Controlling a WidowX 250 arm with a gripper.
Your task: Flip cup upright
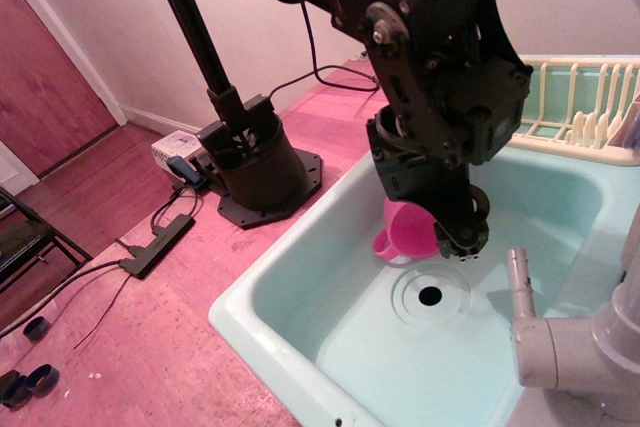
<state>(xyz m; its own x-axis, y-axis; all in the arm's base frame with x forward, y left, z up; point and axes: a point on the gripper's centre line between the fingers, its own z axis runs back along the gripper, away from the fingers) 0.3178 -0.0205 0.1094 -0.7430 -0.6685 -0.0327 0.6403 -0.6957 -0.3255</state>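
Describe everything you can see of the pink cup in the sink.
The cup is small, bright pink and looks like plastic, with a round loop handle sticking out at its lower left. It sits on the floor of the pale green sink, just up and left of the drain. Its right side is hidden behind the gripper, so its rim, its exact pose and whether the gripper touches it cannot be told.

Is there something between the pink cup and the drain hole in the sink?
No. In the observation.image view, only bare sink floor lies between the cup and the drain hole. The gripper hangs just to the cup's right.
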